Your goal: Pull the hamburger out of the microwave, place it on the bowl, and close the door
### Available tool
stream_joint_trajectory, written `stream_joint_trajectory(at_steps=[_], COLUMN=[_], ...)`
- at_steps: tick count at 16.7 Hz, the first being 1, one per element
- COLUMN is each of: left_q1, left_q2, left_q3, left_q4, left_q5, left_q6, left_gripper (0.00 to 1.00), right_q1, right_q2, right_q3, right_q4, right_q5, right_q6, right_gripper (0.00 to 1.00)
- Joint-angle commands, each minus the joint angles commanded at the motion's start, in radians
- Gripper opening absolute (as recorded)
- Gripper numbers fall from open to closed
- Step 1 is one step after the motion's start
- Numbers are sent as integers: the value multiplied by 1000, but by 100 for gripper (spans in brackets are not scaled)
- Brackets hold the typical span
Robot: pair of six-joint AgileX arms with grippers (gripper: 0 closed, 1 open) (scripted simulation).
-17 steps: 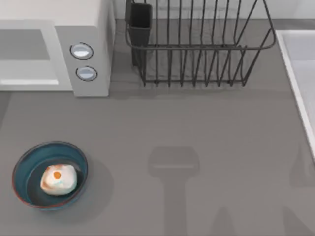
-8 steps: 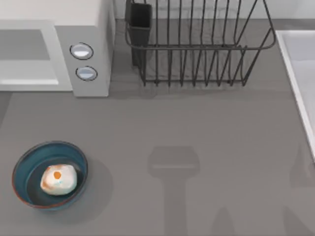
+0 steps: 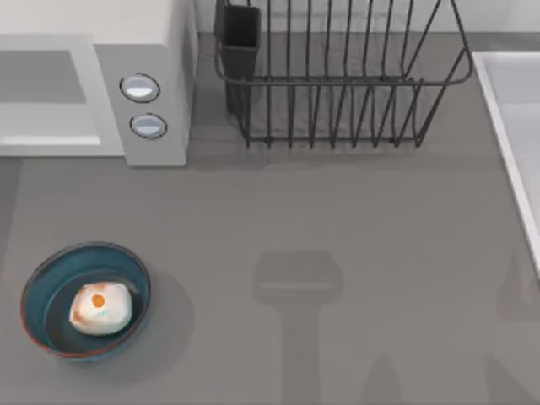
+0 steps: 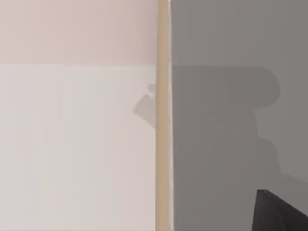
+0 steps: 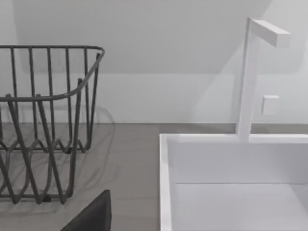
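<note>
Table centre [image 3: 337, 219] open; rack [image 3: 337, 76], microwave [image 3: 143, 84] seemingly block far side.

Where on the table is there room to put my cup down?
Bare grey table lies between the bowl with the hamburger on the left and the white sink on the right. The back is crowded by the microwave and dish rack.

Pale white-pink surface [image 4: 77, 134] beside a grey surface [image 4: 226, 48], split by a thin tan strip [image 4: 163, 144] running straight between them. Blocky shadow [image 4: 231, 96] falls across the grey. Dark wedge [image 4: 279, 214] in one corner, unidentifiable.
</note>
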Motion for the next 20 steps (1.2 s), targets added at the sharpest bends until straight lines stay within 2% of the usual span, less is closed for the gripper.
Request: stream_joint_trajectory(at_steps=[6,13,20], left_q1=[-108,-127,-386], left_q2=[-196,-224,-493], left_q3=[-255,-287,-522], left_q4=[120,133,221], left_q5=[-53,-64,-211], left_q6=[-120,-145,-388], left_gripper=[0,0,0], right_q1=[0,0,0], right_q2=[0,0,0], right_q3=[0,0,0], right_q4=[0,0,0], right_q5=[0,0,0], right_q6=[0,0,0], right_gripper=[100,100,100])
